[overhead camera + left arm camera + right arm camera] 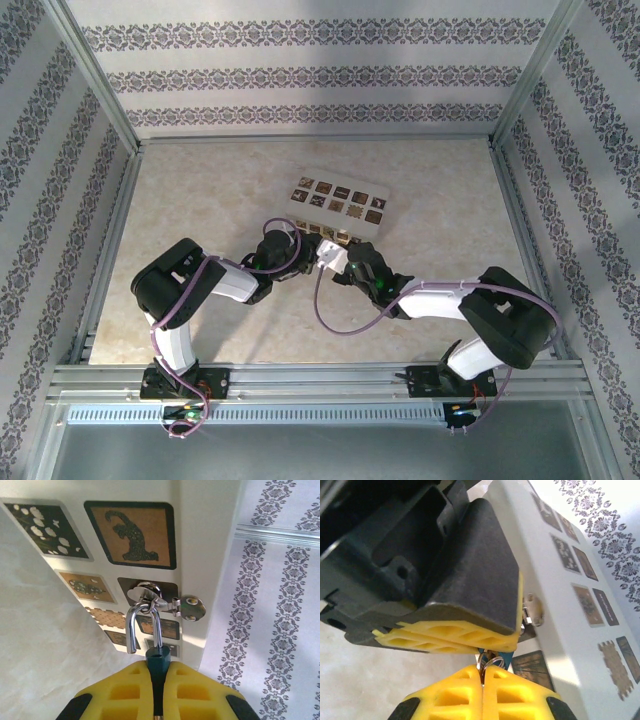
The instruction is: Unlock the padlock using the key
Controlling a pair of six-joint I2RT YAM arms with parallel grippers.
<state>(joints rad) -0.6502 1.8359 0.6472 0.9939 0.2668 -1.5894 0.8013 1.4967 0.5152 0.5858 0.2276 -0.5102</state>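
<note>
While I watch both wrist feeds, left gripper (159, 674) clamped on padlock (158, 657), shackle (131, 626) through box (202, 540) hasp (188, 608), right gripper (482, 679) pinched tight on key (492, 662), just beside padlock

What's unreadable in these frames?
- Left wrist: padlock body and keyhole buried between the jaws of the left gripper.
- Right wrist: key blade hidden inside the padlock, beyond the shut right gripper; a ring pokes out.
- Top: padlock too small, covered by both grippers; locked or not, cannot tell.
</note>
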